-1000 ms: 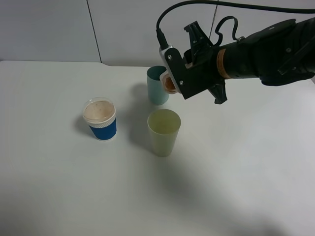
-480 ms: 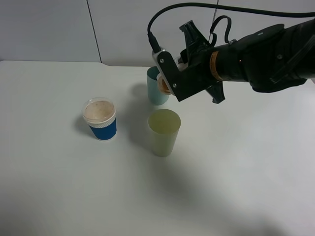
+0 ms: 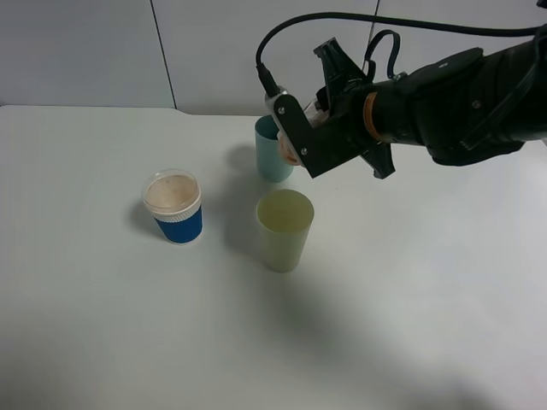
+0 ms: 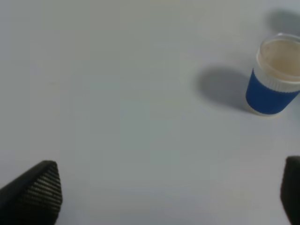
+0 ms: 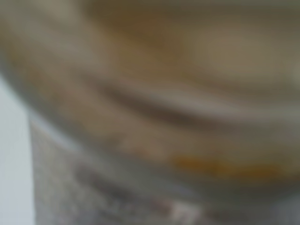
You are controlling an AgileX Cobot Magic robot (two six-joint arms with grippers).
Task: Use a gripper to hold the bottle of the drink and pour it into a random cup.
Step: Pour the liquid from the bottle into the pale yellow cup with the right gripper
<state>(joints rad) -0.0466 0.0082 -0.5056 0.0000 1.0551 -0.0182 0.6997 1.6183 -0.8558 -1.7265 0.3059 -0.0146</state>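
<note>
1. Three cups are seen: yellow cup (image 3: 284, 229) centre, teal cup (image 3: 270, 159) farther, blue cup (image 3: 175, 207) left.
2. One bottle (image 3: 290, 154) is clamped by the right gripper (image 3: 299, 143), raised beside the teal cup.
3. The left gripper (image 4: 164, 197) is spread open.

- The white tabletop (image 3: 102, 342) lay open along the near edge and the far left, giving wide room to pass.
- A blue paper cup with a white rim (image 3: 173, 207) stood left of centre, well apart from the pale yellow-green plastic tumbler (image 3: 284, 231); an open lane ran between them.
- A teal tumbler (image 3: 270, 161) stood just behind the yellow-green one, with only a narrow gap between.
- The black right gripper (image 3: 292, 147), clamped on the small clear plastic bottle (image 5: 150, 93), hung at the teal tumbler's right rim, and its thick arm barred approach from above and from the right.
- The left gripper (image 4: 161, 194) hung spread wide over bare table, the blue cup well off to one side.
</note>
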